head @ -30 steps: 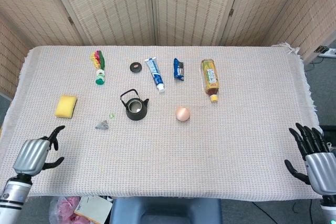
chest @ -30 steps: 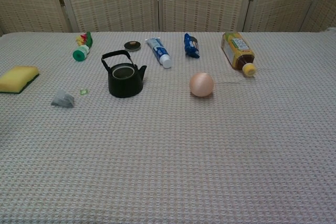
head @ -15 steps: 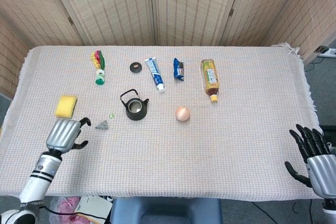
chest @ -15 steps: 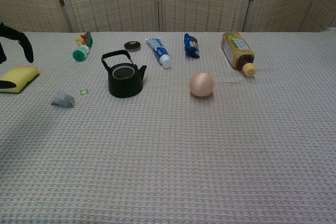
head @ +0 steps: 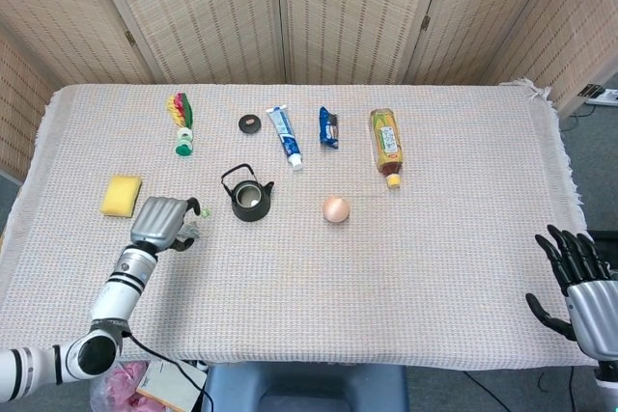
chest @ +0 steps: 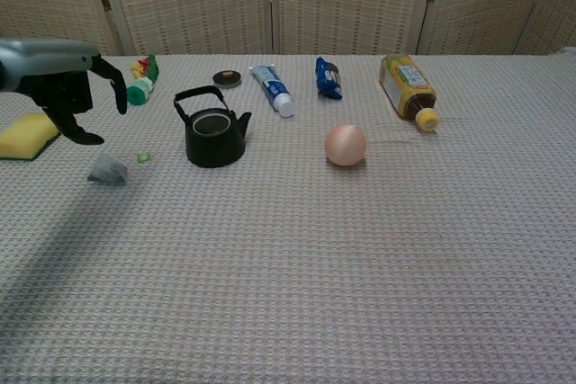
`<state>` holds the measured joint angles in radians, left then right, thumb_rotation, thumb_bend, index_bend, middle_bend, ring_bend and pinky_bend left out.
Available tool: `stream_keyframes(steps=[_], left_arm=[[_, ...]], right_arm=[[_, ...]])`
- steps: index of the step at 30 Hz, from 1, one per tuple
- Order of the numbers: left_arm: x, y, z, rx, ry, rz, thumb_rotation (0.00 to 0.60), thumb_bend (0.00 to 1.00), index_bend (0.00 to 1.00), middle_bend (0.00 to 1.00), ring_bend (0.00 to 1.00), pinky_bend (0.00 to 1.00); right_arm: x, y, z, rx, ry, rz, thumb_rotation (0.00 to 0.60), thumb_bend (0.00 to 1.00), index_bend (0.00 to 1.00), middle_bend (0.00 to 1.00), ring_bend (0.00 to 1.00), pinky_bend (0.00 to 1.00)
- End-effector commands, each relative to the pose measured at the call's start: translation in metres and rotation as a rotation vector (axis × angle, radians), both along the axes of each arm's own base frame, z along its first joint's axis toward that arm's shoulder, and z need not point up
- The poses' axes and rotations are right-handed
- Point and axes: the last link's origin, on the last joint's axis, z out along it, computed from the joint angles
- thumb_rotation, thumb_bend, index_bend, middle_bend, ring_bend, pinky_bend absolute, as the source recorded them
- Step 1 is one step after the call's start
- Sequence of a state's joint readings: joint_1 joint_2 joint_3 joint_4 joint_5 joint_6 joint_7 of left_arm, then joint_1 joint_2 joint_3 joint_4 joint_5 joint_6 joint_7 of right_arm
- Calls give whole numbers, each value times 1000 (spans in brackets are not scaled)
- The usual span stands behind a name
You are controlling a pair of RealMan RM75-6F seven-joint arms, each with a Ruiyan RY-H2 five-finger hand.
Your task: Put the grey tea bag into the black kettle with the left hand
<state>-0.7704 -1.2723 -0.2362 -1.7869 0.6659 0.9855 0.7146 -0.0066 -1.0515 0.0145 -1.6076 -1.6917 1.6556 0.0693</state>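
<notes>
I had the left hand (chest: 63,87) hovering above the grey tea bag (chest: 108,169), fingers spread and curved downward, grasping nothing. In the chest view the tea bag lay flat on the bench (chest: 360,267) just below and a little right of the fingertips, not touched. A small green tag (chest: 142,157) sat just beside it, toward the black kettle (chest: 212,128). In the head view the tea bag showed between the thumb and fingers. The kettle stood upright, lid off, handle raised, near the tea bag on its right. The yellow sponge (chest: 27,134) lay left of the hand. The right hand (head: 577,282) rested off the bench's near right corner, fingers apart and empty. The egg (chest: 346,145) sat right of the kettle, well apart from it.
</notes>
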Motion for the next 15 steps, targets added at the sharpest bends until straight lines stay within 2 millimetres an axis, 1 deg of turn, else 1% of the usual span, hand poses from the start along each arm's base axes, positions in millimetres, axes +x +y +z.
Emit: stream_keyframes(steps=[1,5,15], left_arm=[[3,10,-11,-17,1,9,600,317,404,1000,964,1000],[5,21,-21,-29,-7,29,600,323,403,1000,966,1000],[3,40,-39,-42,6,72,600,325,415,1000,970,1000]], right_arm=[[-1,0,1,-3,-1,-2,600,235,0,0,0,0],[-2,-1,2,-3,-4,-10,600,235,0,0,0,0],[-2,-1,4,-4,-10,-13,600,235,0,0,0,0]])
